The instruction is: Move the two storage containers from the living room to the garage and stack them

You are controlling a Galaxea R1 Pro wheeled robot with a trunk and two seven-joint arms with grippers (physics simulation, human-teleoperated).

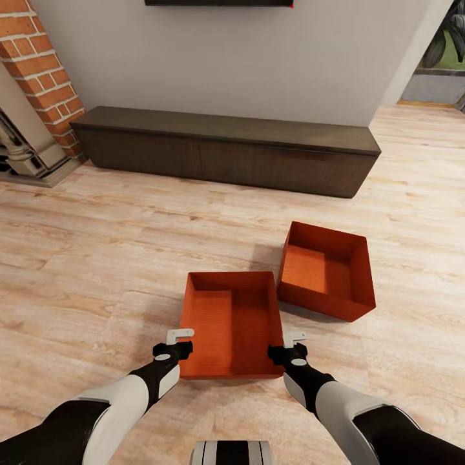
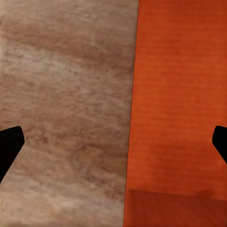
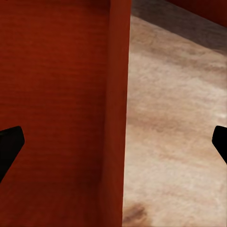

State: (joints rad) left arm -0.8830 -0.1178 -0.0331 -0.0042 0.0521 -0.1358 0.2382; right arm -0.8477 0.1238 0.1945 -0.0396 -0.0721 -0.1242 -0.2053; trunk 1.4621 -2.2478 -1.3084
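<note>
Currently both storage containers [image 1: 232, 323] [image 1: 328, 270] sit on living-room planks, lower centre; left gripper [image 1: 175, 342] and right gripper [image 1: 290, 344] wide, straddling nearer bin's walls; nothing transported.

Count: two storage containers, lower centre [image 1: 232, 326] and centre right [image 1: 327, 271]; one cabinet [image 1: 226, 150]; one fireplace [image 1: 35, 97].

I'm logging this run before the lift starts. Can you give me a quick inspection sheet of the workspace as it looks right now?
Surface: pale wood-plank floor.
Job's things: near container flat on the floor between both arms; far container beyond it to the right, resting flat, turned at an angle.
Clutter: nothing seen.
Grippers: left gripper open, straddling the near container's left wall; right gripper open, straddling its right wall.
Cables: nothing seen.
Surroundings: low dark cabinet against a white wall, brick fireplace at left.
</note>
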